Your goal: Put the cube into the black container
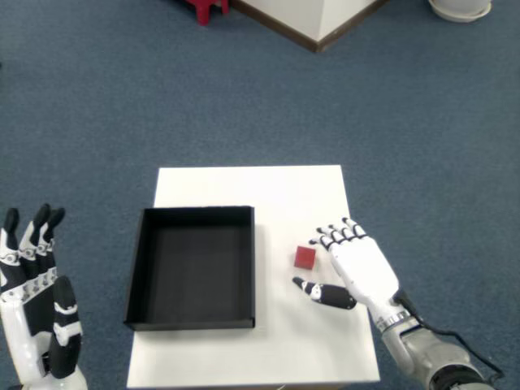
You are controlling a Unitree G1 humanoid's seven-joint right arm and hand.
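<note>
A small red cube (pixel 305 257) lies on the white table (pixel 268 191), a short way right of the black container (pixel 192 266). The container is a shallow square tray with nothing in it. My right hand (pixel 351 269) hovers just right of the cube, open, with its fingers pointing up-left and the thumb (pixel 323 294) stretched out below the cube. The fingertips (pixel 335 235) are close to the cube's right side but apart from it. Nothing is held.
The left hand (pixel 36 305) is raised open off the table's left edge, over blue carpet. A red object (pixel 207 8) and a white cabinet corner (pixel 317 16) stand far back on the floor.
</note>
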